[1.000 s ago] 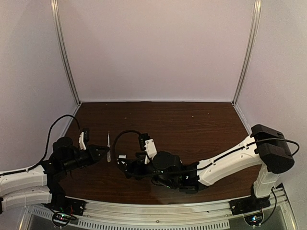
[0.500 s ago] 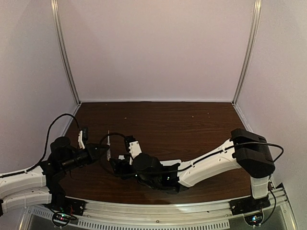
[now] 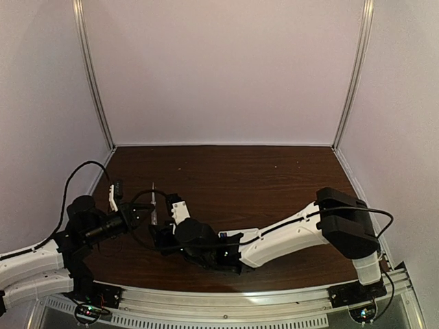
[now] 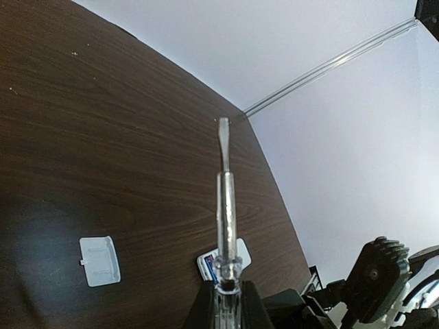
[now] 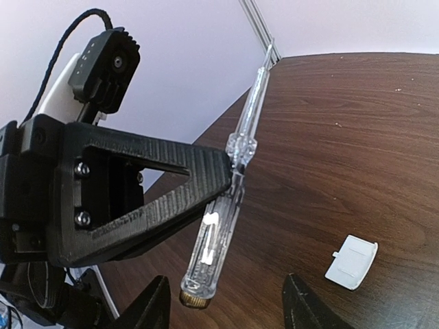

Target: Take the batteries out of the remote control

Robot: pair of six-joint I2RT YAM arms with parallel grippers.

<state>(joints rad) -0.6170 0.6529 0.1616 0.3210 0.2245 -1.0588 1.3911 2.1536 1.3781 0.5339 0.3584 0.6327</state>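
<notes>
Dark brown wood-grain table (image 4: 103,137) carries everything. At about 8 o'clock in the top view, the left pincer (image 4: 226,310) is clamped tight on the handle of a long, clear plastic screwdriver (image 4: 223,199) with a flat metal tip. The blade points toward 12 o'clock and is held off the table.

Just to the right of it, at about 7 o'clock, sits the right pincer (image 5: 226,301), at the end of an arm that stretches in from 4 o'clock. Its black fingers (image 5: 156,305) stand apart on either side of the brass butt of the handle. The butt sits closer to one finger, and neither finger presses on it.

A small white rectangular plastic battery cover (image 4: 99,260) lies flat on the wood, apart from both pincers.

Further right, at about 6 o'clock, the small white rectangular remote control (image 4: 204,263) lies back-up with its blue inside showing, half hidden by the screwdriver in the left wrist view. I cannot tell whether the batteries are in it.
</notes>
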